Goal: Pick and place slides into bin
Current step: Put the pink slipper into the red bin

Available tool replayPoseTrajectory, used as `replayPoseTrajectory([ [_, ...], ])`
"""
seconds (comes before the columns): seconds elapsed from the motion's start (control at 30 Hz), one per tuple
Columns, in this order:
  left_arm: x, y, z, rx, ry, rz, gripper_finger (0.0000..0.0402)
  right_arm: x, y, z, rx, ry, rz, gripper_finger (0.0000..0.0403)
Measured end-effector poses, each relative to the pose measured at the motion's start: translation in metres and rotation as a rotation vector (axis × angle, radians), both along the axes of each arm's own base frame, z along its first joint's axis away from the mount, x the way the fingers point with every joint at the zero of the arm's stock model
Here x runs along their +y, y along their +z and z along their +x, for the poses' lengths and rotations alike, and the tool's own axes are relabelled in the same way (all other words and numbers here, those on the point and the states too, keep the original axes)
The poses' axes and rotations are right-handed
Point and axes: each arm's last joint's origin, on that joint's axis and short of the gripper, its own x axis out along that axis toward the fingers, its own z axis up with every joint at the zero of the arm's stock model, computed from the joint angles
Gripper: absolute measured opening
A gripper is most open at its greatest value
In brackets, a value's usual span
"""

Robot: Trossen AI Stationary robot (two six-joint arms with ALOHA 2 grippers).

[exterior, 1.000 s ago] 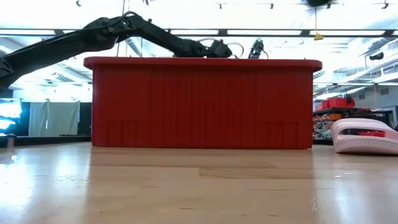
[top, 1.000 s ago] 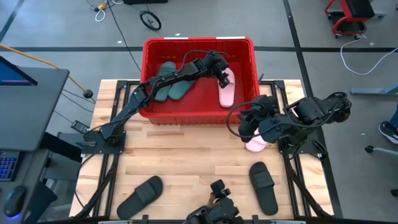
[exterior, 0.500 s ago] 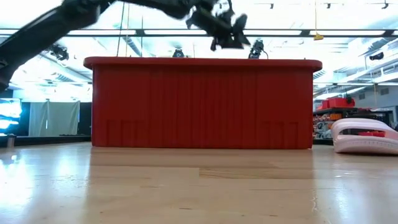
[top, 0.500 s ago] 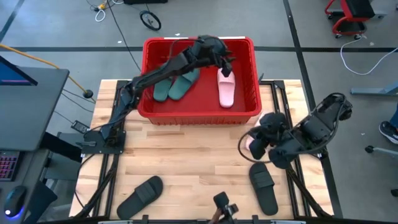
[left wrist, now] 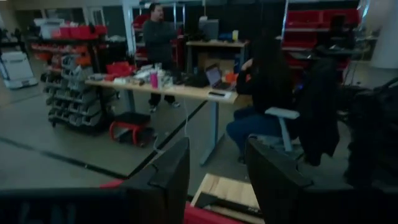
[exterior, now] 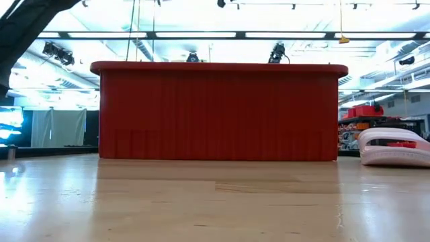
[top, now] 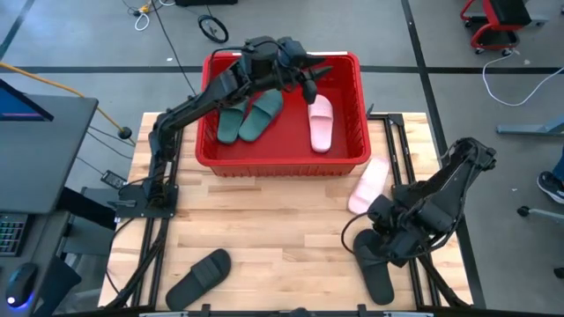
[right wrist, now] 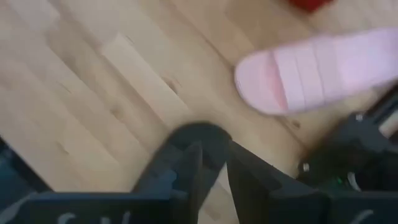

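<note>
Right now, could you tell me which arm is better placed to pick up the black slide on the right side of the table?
The right one. Its gripper hangs directly over that black slide, beside the pink slide lying on the table. The left gripper is up over the bin, at the far end.

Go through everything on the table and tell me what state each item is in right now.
bin: upright, holds three slides.
green slides: side by side in bin.
pink slide in bin: flat.
pink slide on table: flat, beside bin.
black slides: on table.
left gripper: open, empty, above bin.
right gripper: nearly closed, over a black slide.
</note>
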Motion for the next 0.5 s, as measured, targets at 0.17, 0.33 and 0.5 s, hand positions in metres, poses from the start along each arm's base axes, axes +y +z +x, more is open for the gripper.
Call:
replayPoseTrajectory([
  [0.17, -0.007, 0.003, -0.001, -0.003, -0.013, 0.0, 0.0157, 0.003, -0.025, 0.001, 0.038, -0.003, 0.013, 0.0083],
  [0.33, -0.008, 0.002, 0.0, 0.009, -0.015, -0.009, 0.0149, 0.004, -0.041, 0.002, 0.063, -0.002, 0.032, 0.0101],
  [0.5, -0.009, 0.001, 0.0, 0.017, -0.018, -0.012, 0.0141, 0.004, -0.054, 0.001, 0.078, -0.003, 0.026, 0.0134],
])
